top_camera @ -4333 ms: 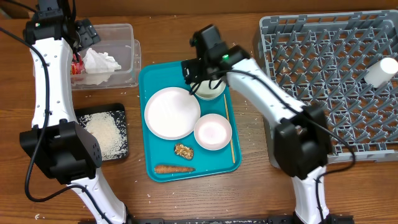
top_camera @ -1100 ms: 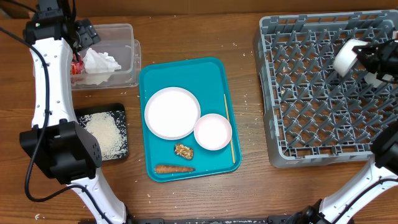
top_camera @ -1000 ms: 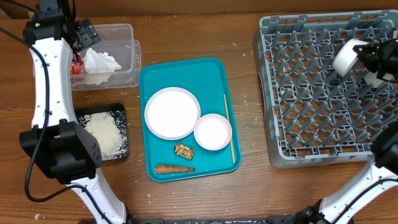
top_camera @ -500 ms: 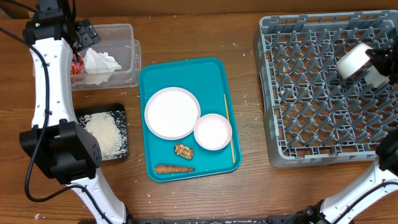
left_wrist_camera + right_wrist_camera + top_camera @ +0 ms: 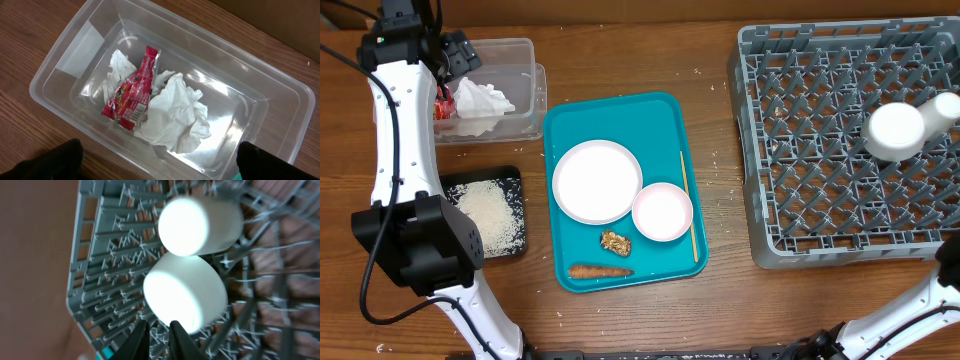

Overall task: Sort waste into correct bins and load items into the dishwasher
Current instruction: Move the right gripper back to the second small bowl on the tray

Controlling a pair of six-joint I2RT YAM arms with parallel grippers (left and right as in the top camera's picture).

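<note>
You see two small white cups [image 5: 895, 130] in the grey plastic peg rack [image 5: 820, 150], crumpled white napkin [image 5: 480, 100] and red wrapper [image 5: 131, 92] in the clear plastic tub [image 5: 515, 60], rice [image 5: 485, 215] in the black tray [image 5: 510, 180]; flat white plate [image 5: 597, 181], shallow white bowl [image 5: 662, 212], orange carrot [image 5: 600, 271] and brown lump [image 5: 615, 242] wait on the teal tray [image 5: 560, 120] (left gripper [image 5: 167, 162] wide; right gripper [image 5: 157, 337] narrow, grip unclear).

At left, tub [image 5: 525, 62] with napkin [image 5: 482, 100] and wrapper [image 5: 131, 92] inside; before it, small tray [image 5: 518, 215] of rice [image 5: 485, 215]. In middle, big tray [image 5: 620, 115] bearing plate [image 5: 597, 181], bowl [image 5: 662, 212] right of it, lump [image 5: 615, 242] and carrot [image 5: 600, 271] in front. At right, rack [image 5: 820, 150] holding two cups [image 5: 894, 130] side by side.
</note>
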